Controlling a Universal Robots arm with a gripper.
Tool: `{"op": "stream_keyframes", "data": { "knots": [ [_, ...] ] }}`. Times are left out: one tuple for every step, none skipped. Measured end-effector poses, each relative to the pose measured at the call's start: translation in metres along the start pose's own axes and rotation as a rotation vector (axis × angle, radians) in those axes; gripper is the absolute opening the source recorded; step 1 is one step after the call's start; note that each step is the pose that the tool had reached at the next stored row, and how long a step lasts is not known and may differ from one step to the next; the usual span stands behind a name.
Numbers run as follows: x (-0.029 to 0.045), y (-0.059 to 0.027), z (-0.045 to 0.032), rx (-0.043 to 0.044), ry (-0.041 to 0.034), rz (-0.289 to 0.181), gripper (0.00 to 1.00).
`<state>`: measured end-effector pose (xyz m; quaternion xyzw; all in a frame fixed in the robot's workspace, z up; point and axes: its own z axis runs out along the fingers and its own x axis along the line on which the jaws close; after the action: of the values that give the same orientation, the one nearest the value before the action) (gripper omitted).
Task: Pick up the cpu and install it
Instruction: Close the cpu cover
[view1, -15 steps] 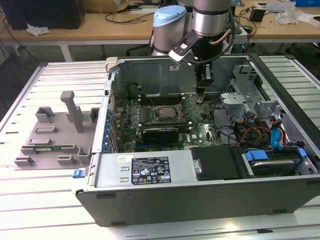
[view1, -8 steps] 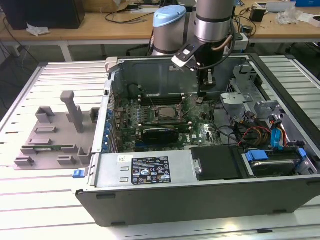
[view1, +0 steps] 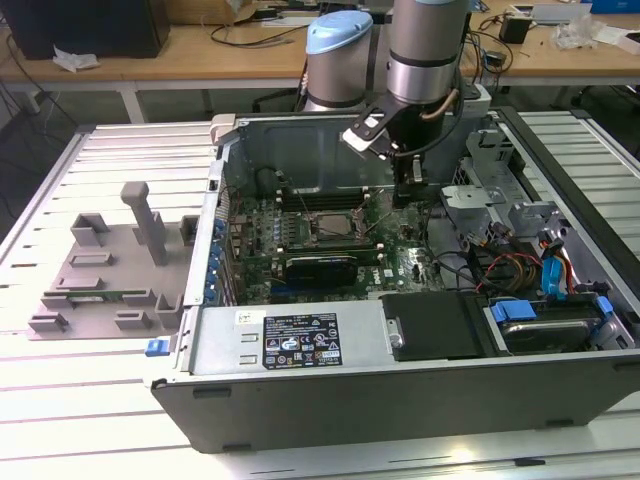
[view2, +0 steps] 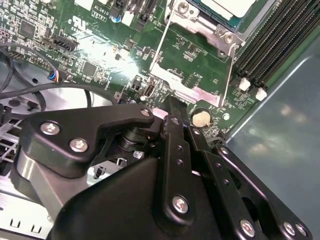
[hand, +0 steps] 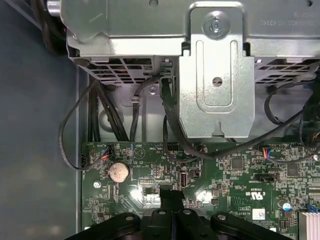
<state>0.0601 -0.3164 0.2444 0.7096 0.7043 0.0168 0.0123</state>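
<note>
The open computer case (view1: 420, 395) lies on its side on the slatted table (view1: 60, 400). It contains the green motherboard (view1: 260, 240), a metal drive cage (hand: 215, 75), black cables (hand: 172, 135) and blue connectors (view1: 520, 310).

The gripper (view1: 410, 192) is lowered into the case, to the exterior view's right of the processor socket (view1: 330, 222). In both wrist views its black fingers (hand: 171, 192) are closed together with nothing visible between them, just above the board near a coin cell battery (view2: 201, 118).

In the second wrist view, the cpu (view2: 227, 6) sits inside the socket's metal frame as a pale flat square, well apart from the fingertips.

Outside the case, at the exterior view's left, a grey fixture tray (view1: 70, 300) holds a narrow green strip (view1: 105, 294) in one slot.
</note>
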Motion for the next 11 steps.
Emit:
{"op": "stream_keyframes", "data": {
  "knots": [
    [0.0000,-0.0006,0.0001,0.0001,0.0002,0.000,0.11],
    [0.0000,-0.0023,0.0003,-0.0001,0.0012,0.000,0.11],
    [0.0000,-0.0032,0.0003,-0.0001,0.0015,0.000,0.11],
    [0.0000,-0.0049,0.0002,-0.0001,0.0015,0.000,0.11],
    [0.0000,-0.0060,0.0002,-0.0001,0.0015,0.000,0.11],
    [0.0000,-0.0072,0.0001,-0.0001,0.0016,0.000,0.11],
    [0.0000,-0.0085,0.0001,-0.0001,0.0017,0.000,0.11],
    [0.0000,-0.0096,0.0000,-0.0001,0.0017,0.000,0.11],
    [0.0000,-0.0109,0.0000,-0.0001,0.0018,0.000,0.11],
    [0.0000,-0.0121,-0.0001,-0.0001,0.0016,0.000,0.11],
    [0.0000,-0.0140,-0.0001,0.0000,0.0018,0.000,0.11]
  ]
}}
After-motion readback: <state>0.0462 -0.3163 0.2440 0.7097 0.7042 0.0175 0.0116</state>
